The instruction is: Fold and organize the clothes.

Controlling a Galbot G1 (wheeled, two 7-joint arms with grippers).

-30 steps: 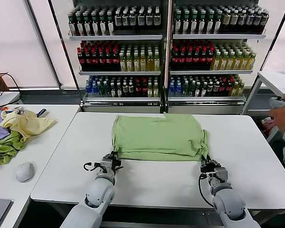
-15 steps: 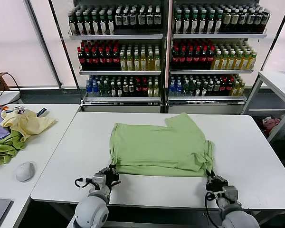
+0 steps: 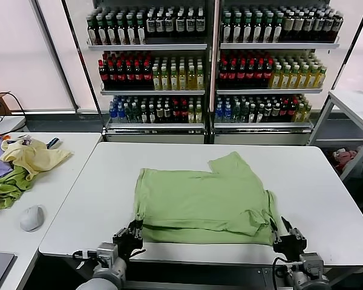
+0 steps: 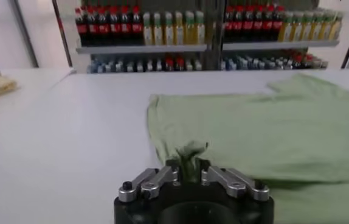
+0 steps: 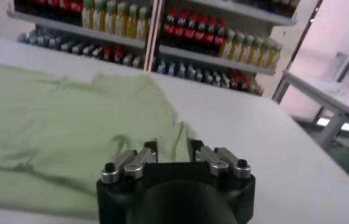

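left end effector [image 4: 188, 172] | fingers parted | green polo shirt [image 4: 266, 131] fold between

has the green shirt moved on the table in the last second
Yes. The green shirt has slid toward the robot: its near edge now lies close to the table front edge, farther from the bottle shelves.

From my head view both arms are cut off by the lower edge of the frame, so I see only the left gripper [image 3: 130, 232] and right gripper [image 3: 285, 232] heads, and I cannot tell whether their fingers touch the polo shirt [image 3: 199, 196]. In the left wrist view a bunched bit of its hem sits between the fingers [image 4: 173, 165], whose tips are hidden behind the fabric. The bottles [image 3: 151, 27] on the shelves along the upper frame are too small to read.
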